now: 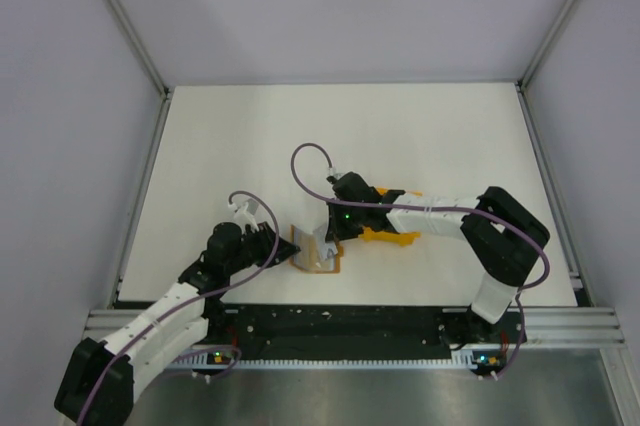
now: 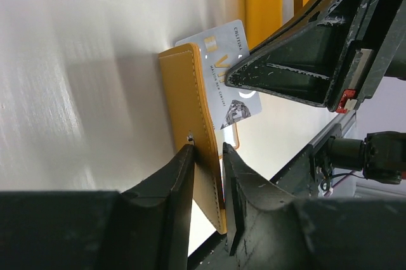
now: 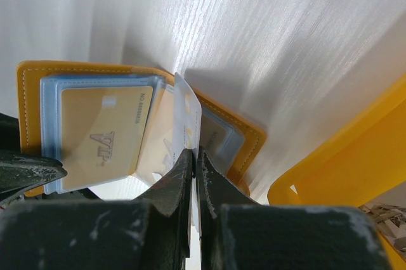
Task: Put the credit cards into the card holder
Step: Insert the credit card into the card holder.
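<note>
- Card holder (image 1: pixel 320 266): lower centre of top view, on worktop (image 1: pixel 400 136); left jaws part open around its flap.
- Right jaws: closed on grey card (image 2: pixel 222 86), edge behind the flap.
- Risk: card may snag a pocket edge and buckle; flap may slip loose.

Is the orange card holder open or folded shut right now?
Open: the card holder lies spread, its inner plastic sleeves and a gold card showing in the right wrist view.

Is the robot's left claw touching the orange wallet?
Touching. In the left wrist view, the left claw has one finger on each side of the orange wallet, and a gap shows between them.
</note>
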